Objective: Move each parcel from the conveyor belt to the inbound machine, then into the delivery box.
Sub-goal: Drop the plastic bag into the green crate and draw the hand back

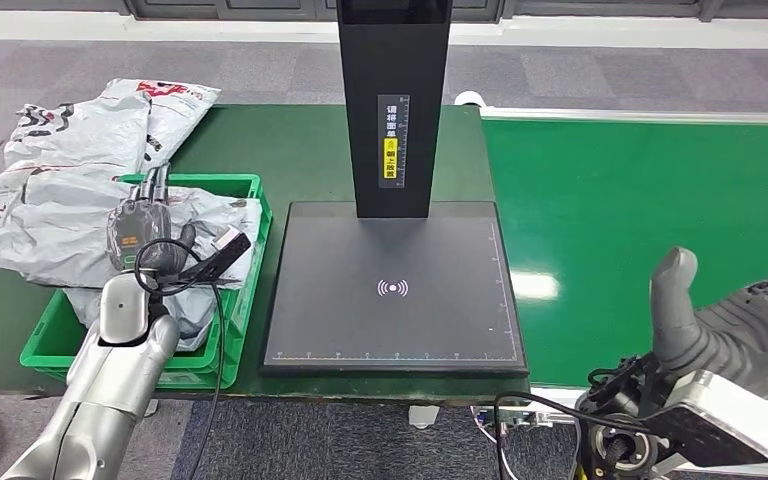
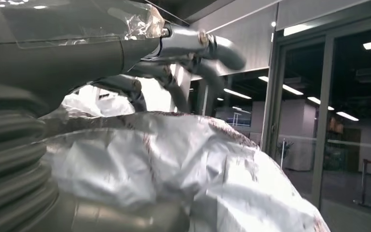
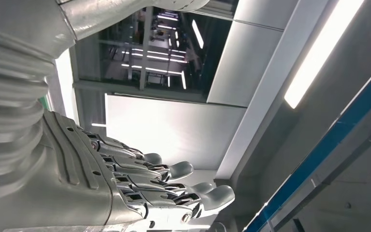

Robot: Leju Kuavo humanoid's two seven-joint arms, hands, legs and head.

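Over the green crate point(image 1: 250, 186) at the bench's point(image 1: 300, 150) left side, the left hand point(image 1: 140, 235) hovers above the grey parcels point(image 1: 70, 190) heaped in and behind it; its fingers point(image 2: 207, 48) are spread above a crumpled grey bag point(image 2: 174, 164) and grip nothing. Beside the crate sits the black inbound machine point(image 1: 392, 290) with its upright column point(image 1: 393, 100). At the lower right, the right hand point(image 1: 730, 330) is raised over the green conveyor belt point(image 1: 640, 200), thumb up, fingers point(image 3: 174, 183) extended and empty.
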